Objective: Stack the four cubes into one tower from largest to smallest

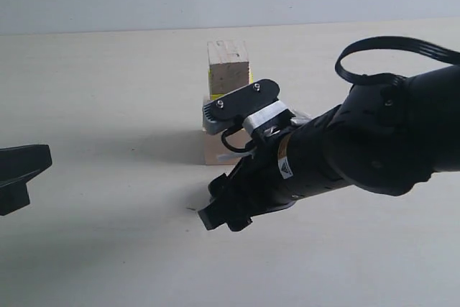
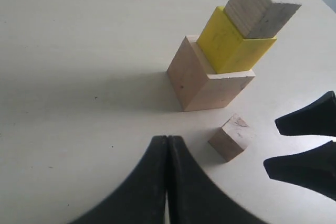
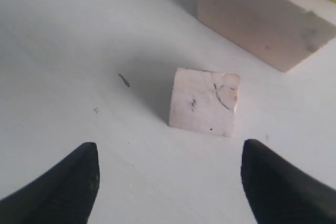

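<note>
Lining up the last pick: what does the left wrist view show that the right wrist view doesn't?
Only the left wrist view: the small wood cube atop the yellow cube, and the shut left fingers. Only the right wrist view: the cracked face of the loose small wood cube turned toward the right fingers. Both: that loose cube, the large pale wood cube, some of the yellow cube, the open right fingers.
</note>
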